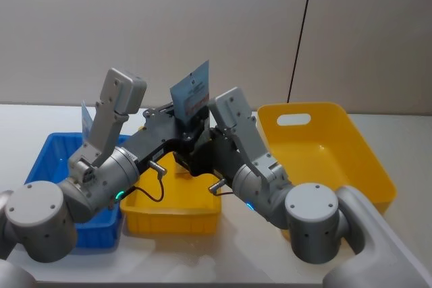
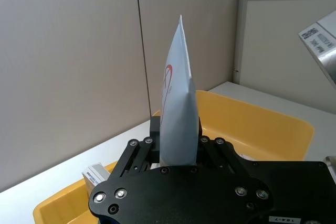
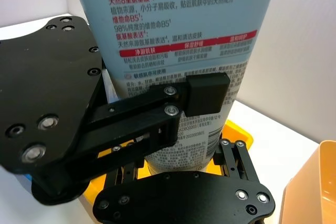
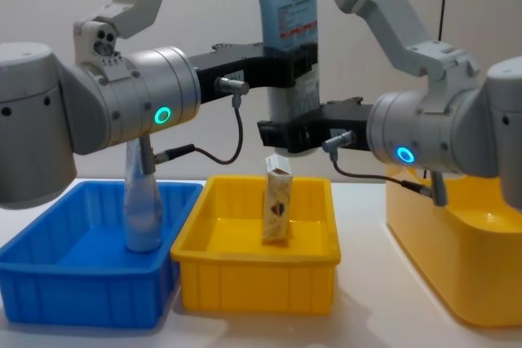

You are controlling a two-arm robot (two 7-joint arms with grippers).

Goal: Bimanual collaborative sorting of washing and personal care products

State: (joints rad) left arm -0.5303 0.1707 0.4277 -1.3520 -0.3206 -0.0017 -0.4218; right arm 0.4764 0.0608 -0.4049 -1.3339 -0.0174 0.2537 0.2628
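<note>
Both arms meet above the yellow tray [image 4: 254, 252], with one pale blue tube [image 4: 289, 34] upright between them, crimped flat end up, well clear of the tray. In the chest view the left gripper [image 4: 295, 69] reaches in from the left and grips the tube around mid-height; the right gripper [image 4: 287, 134] comes from the right and is closing around it lower down, near the cap end. The left wrist view shows the tube [image 2: 177, 114] edge-on, standing up out of that gripper's black body, with the fingers pressed against its two sides. The right wrist view shows a black finger [image 3: 206, 94] of one gripper across the printed face of the tube [image 3: 181, 40], and the other gripper's fingers still open around the tube's lower end. Inside the yellow tray a small whitish carton [image 4: 277, 200] stands upright, roughly under the held tube. A second tube [image 4: 142, 201] stands upright in the blue tray [image 4: 73, 283] at left. The large yellow tub [image 1: 324, 153] with handle slot sits at right, apart from both grippers.
</note>
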